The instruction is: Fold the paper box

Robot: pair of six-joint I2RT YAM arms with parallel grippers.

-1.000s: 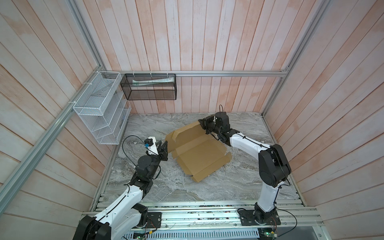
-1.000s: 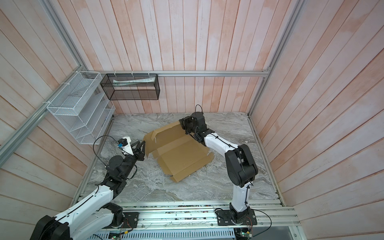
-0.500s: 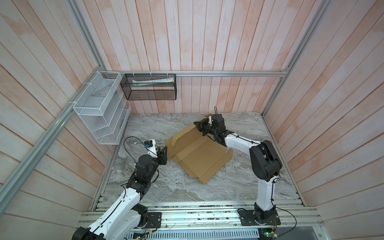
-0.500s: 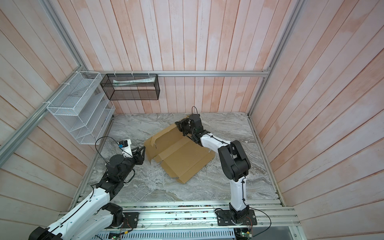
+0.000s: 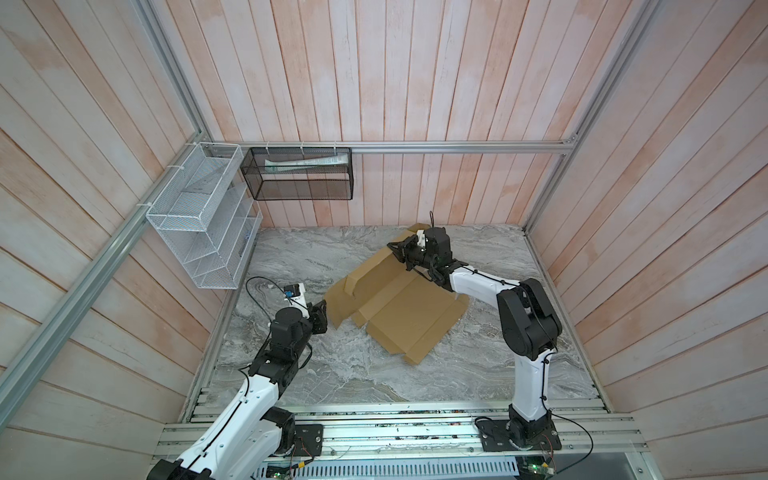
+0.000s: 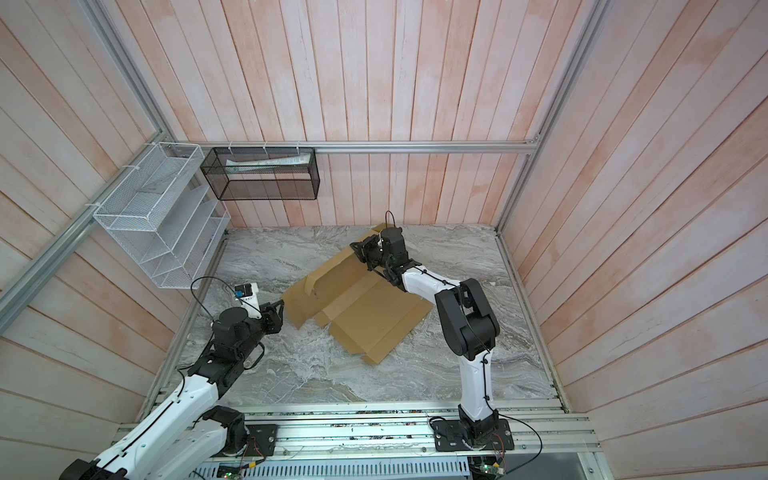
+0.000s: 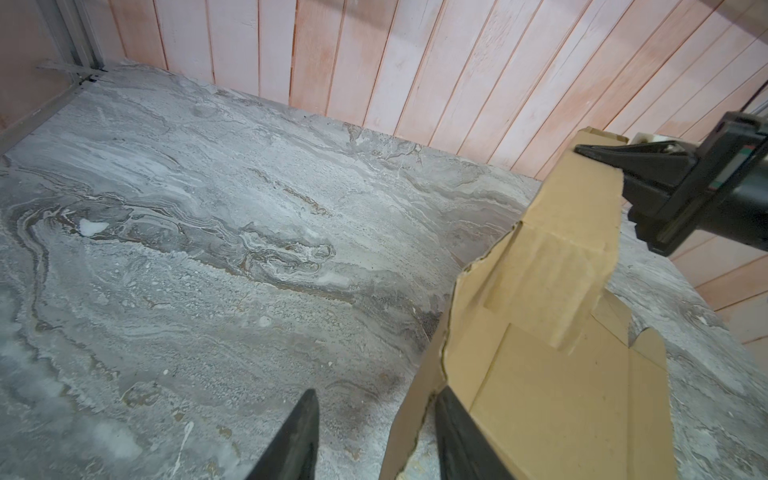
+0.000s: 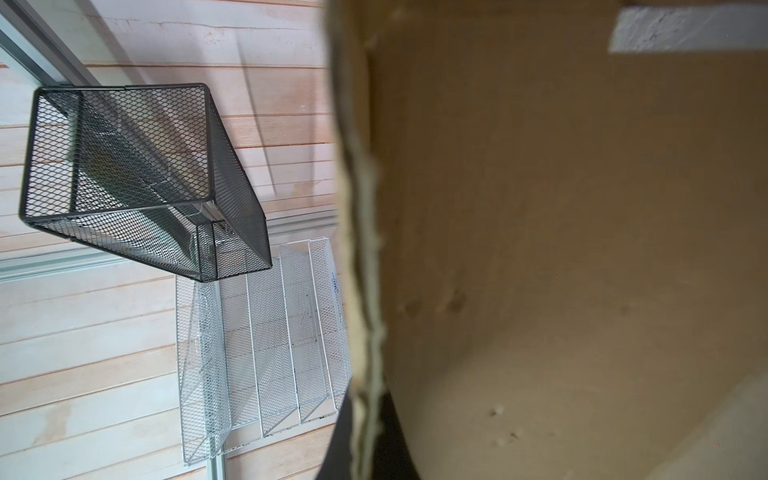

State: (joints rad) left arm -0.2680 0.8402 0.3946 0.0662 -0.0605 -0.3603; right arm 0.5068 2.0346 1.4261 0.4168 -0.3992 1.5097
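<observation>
One paper box (image 5: pixel 409 318); right pincer (image 5: pixel 400 254) clamps edge, left pincer (image 7: pixel 376 395) parted.

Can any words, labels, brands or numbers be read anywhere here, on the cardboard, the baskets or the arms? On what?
No text here can be read.
On the paper box: plain brown, no print.
On the sheet in the black mesh basket: faint printed lines, too small to read.
In the white wire rack: a bluish mark, too blurred to read.
On the left wrist camera: a blue patch, too small to read.
</observation>
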